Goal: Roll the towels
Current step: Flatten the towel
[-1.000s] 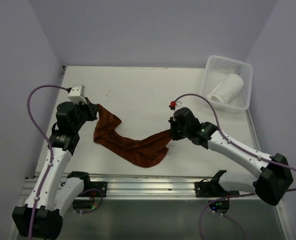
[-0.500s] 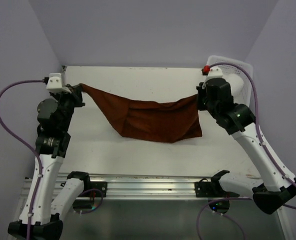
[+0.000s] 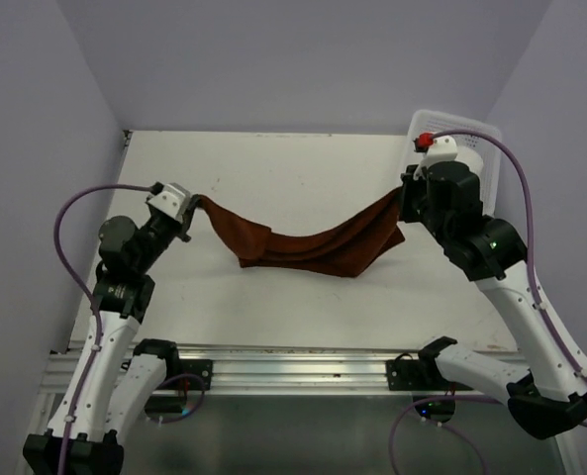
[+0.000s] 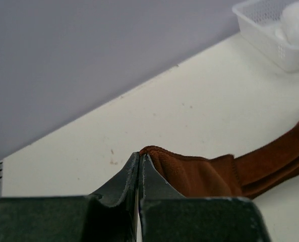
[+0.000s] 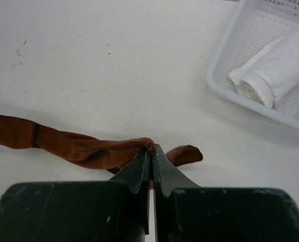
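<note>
A brown towel (image 3: 308, 247) hangs stretched between my two grippers, sagging in the middle onto the white table (image 3: 293, 168). My left gripper (image 3: 192, 205) is shut on the towel's left corner; in the left wrist view the cloth (image 4: 199, 174) runs off to the right from my closed gripper (image 4: 139, 157). My right gripper (image 3: 404, 195) is shut on the towel's right corner; in the right wrist view the cloth (image 5: 73, 146) bunches at my closed gripper (image 5: 152, 147), a small flap to their right.
A white basket (image 3: 491, 188) stands at the table's far right corner, largely hidden by my right arm, with a rolled white towel (image 5: 278, 68) inside; the basket (image 4: 262, 38) also shows in the left wrist view. Purple walls close in the table on three sides.
Both grippers lifted the towel and spread it wide. The towel now sags in a narrower band with its middle on the table.
</note>
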You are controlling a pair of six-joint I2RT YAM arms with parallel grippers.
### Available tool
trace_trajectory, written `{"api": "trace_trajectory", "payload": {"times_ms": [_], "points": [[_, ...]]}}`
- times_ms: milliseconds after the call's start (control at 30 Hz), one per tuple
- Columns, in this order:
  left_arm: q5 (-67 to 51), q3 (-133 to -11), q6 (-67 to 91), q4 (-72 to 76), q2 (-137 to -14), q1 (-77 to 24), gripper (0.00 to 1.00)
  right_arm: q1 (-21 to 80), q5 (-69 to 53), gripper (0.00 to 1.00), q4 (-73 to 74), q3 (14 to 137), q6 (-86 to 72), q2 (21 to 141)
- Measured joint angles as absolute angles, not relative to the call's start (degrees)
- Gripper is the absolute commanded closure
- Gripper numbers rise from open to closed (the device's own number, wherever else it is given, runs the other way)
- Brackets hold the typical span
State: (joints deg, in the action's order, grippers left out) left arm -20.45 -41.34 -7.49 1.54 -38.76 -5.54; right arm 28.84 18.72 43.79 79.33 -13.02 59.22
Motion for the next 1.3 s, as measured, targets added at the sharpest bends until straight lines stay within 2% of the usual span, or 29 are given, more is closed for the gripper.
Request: {"api": "trace_trajectory", "payload": {"times_ms": [67, 233, 367, 533, 567, 633, 667, 900, 1033, 1133, 1233, 1267, 1300], "points": [[-24.1, -39.2, -11.6, -0.8, -40.2, -6.6, 0.87, 28.9, 18.0, 1.0, 43.9, 78.3, -13.0, 59.4], [-30.0, -38.9, -20.4, -5.5, -42.0, -11.9, 0.82, 28.8, 16.6, 1.0, 43.8, 76.7, -13.1, 59.5], [-36.8, -39.3, -25.6, -8.9, -45.2, -17.9, 0.61, 28.8, 15.7, 1.0, 43.7, 75.1, -13.1, 59.5], [-40.5, -39.3, -27.6, -12.6, -47.7, -24.3, 0.52, 28.4, 15.3, 1.0, 43.5, 73.4, -13.1, 59.5], [-39.7, -39.3, -26.8, -12.4, -48.1, -24.8, 0.45, 28.4, 15.3, 1.0, 43.3, 73.1, -13.1, 59.5], [-36.4, -39.3, -23.7, -11.4, -49.4, -25.0, 0.23, 28.2, 15.2, 1.0, 43.2, 72.4, -13.1, 59.5], [-33.3, -39.6, -21.4, -11.5, -50.7, -25.0, 0.01, 28.1, 15.0, 1.0, 43.0, 72.0, -13.2, 59.5], [-12.4, -45.4, -4.5, -14.3, -63.2, -25.1, 0.0, 28.1, 13.7, 1.0, 42.6, 70.0, -13.2, 59.5], [-6.0, -44.9, 6.5, -17.6, -62.7, -25.1, 0.0, 28.1, 12.7, 1.0, 42.0, 68.9, -13.3, 59.4], [-4.1, -42.2, 13.0, -18.0, -57.8, -25.2, 0.0, 28.1, 12.1, 1.0, 41.1, 67.1, -13.3, 59.2], [-3.0, -38.8, 18.0, -18.6, -51.6, -25.7, 0.12, 28.1, 11.4, 1.0, 40.6, 65.5, -13.4, 59.2], [-2.7, -38.0, 19.0, -18.8, -50.3, -26.0, 0.21, 28.1, 11.2, 1.0, 40.5, 65.2, -13.4, 59.2], [-2.2, -37.2, 20.3, -19.1, -49.1, -26.4, 0.23, 28.1, 10.9, 1.0, 40.4, 64.9, -13.5, 59.2]]}}
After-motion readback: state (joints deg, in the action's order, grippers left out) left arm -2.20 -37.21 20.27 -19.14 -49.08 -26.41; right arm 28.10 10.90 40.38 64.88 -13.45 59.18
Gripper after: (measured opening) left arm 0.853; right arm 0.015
